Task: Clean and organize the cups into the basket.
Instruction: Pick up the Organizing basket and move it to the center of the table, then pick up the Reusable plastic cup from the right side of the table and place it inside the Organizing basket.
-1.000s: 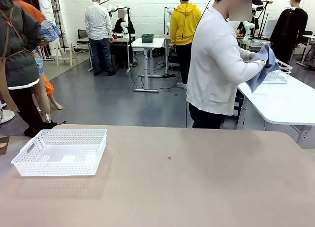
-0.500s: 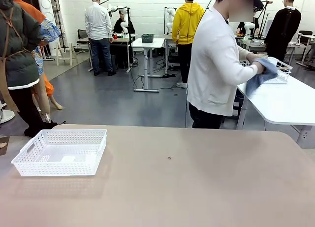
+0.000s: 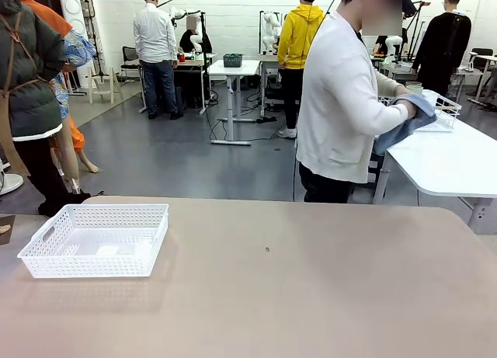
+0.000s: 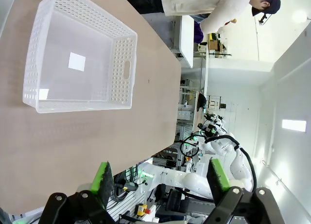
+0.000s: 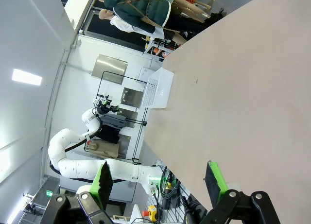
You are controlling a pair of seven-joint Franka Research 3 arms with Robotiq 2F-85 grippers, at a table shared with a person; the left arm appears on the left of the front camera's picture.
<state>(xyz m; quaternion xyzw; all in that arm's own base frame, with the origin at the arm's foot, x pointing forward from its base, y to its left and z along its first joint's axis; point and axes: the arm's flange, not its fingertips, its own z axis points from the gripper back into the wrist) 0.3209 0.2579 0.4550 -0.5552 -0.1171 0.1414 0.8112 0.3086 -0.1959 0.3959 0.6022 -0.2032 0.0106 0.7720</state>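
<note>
On the left of the tan table [image 3: 311, 288] we see the shallow white perforated plastic basket [image 3: 93, 240], upright with its mouth up. Its long axis runs left to right, and one handle cut-out faces left. Our left gripper [image 4: 160, 177] gapes wide, holding nothing, and our right gripper [image 5: 159, 179] likewise. Far right, a person in a white top [image 3: 342, 102] holds a blue cloth [image 3: 400, 129].

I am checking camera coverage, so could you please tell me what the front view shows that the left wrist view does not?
The front view offers the person in a yellow hoodie at the far tables. The left wrist view offers the left gripper, jaws open, nothing between them. Both share the white lattice basket on the tan table and the person in the white top.
</note>
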